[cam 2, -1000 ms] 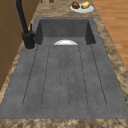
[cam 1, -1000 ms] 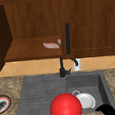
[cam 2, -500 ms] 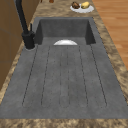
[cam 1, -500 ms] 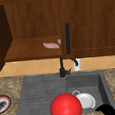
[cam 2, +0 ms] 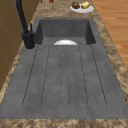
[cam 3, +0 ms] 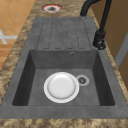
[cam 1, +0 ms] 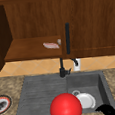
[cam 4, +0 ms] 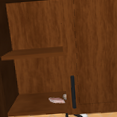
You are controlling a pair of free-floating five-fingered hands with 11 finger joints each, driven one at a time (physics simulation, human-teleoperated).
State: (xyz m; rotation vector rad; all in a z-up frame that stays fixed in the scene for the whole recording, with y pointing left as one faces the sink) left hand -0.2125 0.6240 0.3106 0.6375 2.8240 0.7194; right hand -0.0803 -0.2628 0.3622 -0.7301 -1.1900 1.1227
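At the far left of the front view we see a red plate (cam 1: 2,104) on the bench (cam 1: 11,85), just beside the sink's grooved drainer (cam 1: 37,95). Above it, in the upper left, an open shelf (cam 1: 25,50) carries a pale pink thing (cam 1: 51,45) that we cannot identify. A red ball (cam 1: 65,108) sits at the bottom centre, overlapping the drainer's front edge. Behind it, the black tap (cam 1: 62,69) rises at the sink's back rim. Right of centre lies the basin (cam 1: 83,82), with a white plate (cam 1: 85,101) flat on its floor, next to the drain (cam 3: 82,80) in the right side view. The right hand (cam 1: 106,111) shows at the bottom right as a dark shape over the sink's front right corner, near the white plate but apart from it. We cannot tell whether its fingers are curled or straight. In the left side view a dish (cam 2: 88,9) with food stands on the bench beyond the basin.
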